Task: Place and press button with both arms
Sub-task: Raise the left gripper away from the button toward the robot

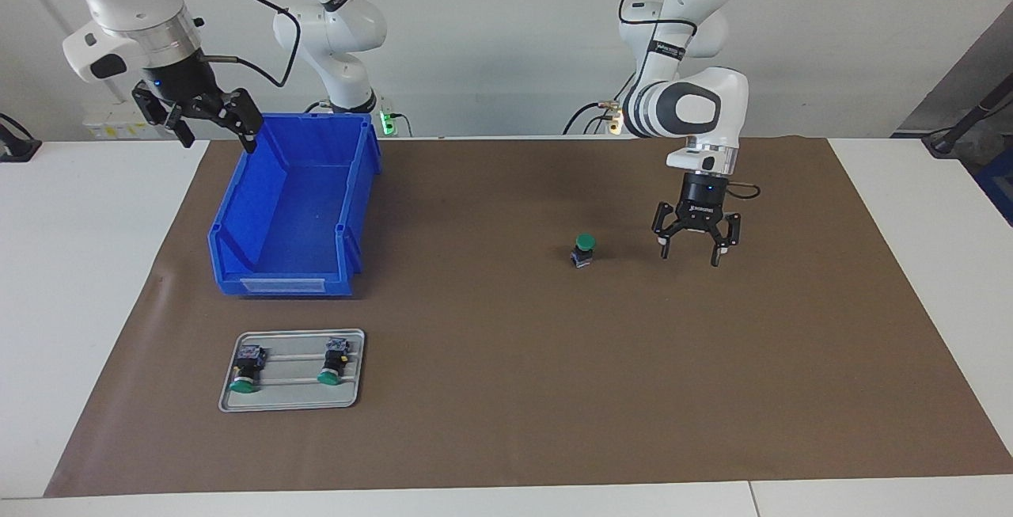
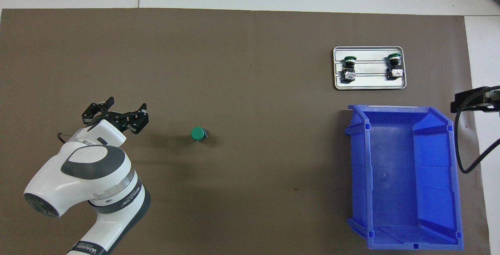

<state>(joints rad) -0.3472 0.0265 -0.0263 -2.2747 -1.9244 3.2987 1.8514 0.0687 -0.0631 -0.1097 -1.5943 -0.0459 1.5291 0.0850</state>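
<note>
Nearest the robots, the right gripper (image 1: 212, 131) hangs over the blue bin's (image 1: 360, 184) edge at the right arm's end of the brown mat (image 1: 514, 422), jaws open and empty. Next, the left gripper (image 1: 689, 251) hovers over the mat just beside the button (image 1: 584, 250), apart from it, jaws open and empty. The button stands upright, green cap up, mid-mat. Farthest out, a grey tray (image 1: 291, 401) carries two like buttons (image 1: 335, 361) lying on their sides.
</note>
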